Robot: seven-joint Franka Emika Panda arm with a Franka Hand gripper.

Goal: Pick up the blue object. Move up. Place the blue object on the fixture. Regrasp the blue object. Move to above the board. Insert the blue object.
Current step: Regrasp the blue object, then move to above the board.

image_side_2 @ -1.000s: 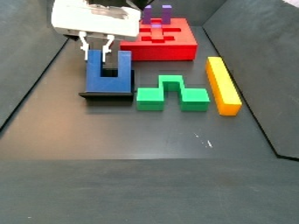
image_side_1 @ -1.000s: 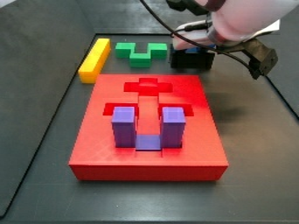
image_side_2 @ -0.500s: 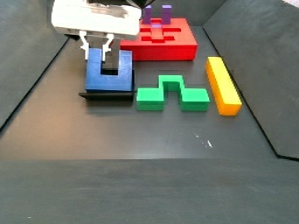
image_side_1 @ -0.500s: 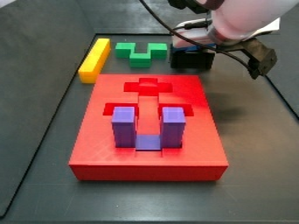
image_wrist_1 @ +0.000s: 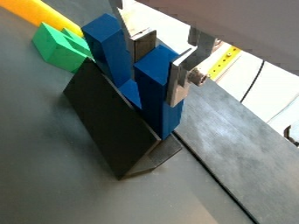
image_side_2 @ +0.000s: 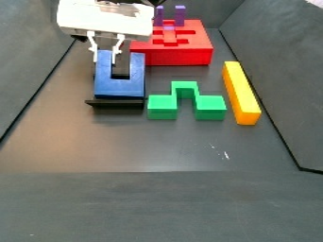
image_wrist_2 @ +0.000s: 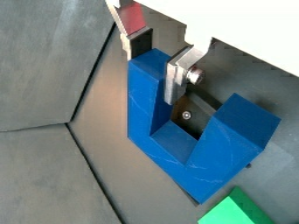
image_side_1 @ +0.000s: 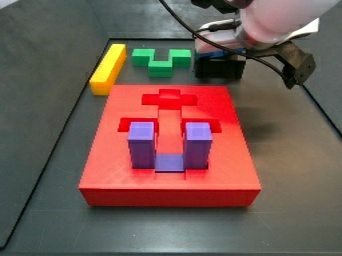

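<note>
On the fixture [image_side_2: 115, 100] stands the blue object [image_side_2: 117, 75], prongs up, beside the board [image_side_2: 177, 49]. One prong sits between the gripper [image_wrist_2: 159, 59]'s silver fingers [image_wrist_1: 184, 73], which press its faces in both wrist views. Just beside the fixture lies a green block [image_side_2: 187, 101], then a yellow bar [image_side_2: 241, 91].

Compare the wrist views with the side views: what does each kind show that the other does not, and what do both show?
Only the wrist views show the tool closely: its silver fingers stand on either side of one prong of the blue object, which sits on the fixture. Whether the pads press on the prong, I cannot tell.

Only the side views show the whole board with a purple block standing in it.

Both kinds show the blue object, the fixture, the green block and the yellow bar.
</note>
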